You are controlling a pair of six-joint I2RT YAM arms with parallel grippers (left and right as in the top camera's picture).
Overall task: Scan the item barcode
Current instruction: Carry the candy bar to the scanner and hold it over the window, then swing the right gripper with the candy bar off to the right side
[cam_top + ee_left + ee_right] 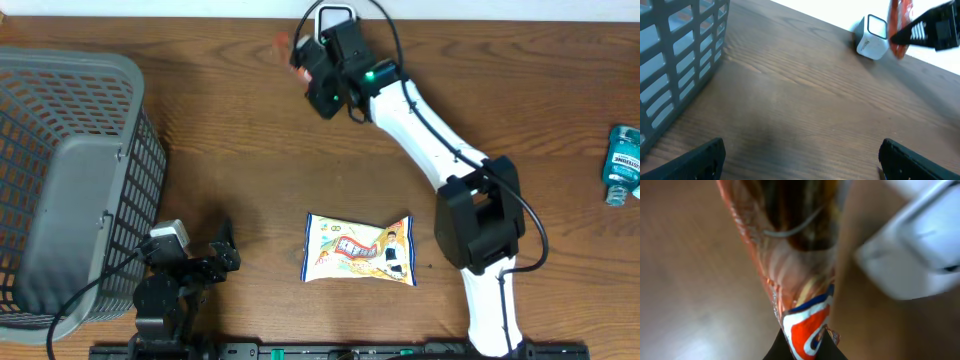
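Far left: a grey slatted basket (70,170) is set on the wooden counter (250,150). Just beside its lower right corner the left claw (226,248) is seen, jaws spread wide and empty; only bare counter is shown beneath it in the left wrist view.

Centre, near the front edge: a pale snack bag (360,250) with cartoon print is laid flat, well apart from both claws.

Centre-back: the right arm (430,130) is stretched to the far edge. The right claw (308,60) is clamped tight on an orange-red packet (283,44), which is held above the counter. In the right wrist view the packet is pinched at its lower end, with a blue-and-white marking noted by the fingertips. A white scanner (337,18) is stood just beside the packet at the back edge. Its barcode cannot be made out.

Far right: a blue mouthwash bottle (622,165) is laid near the edge.
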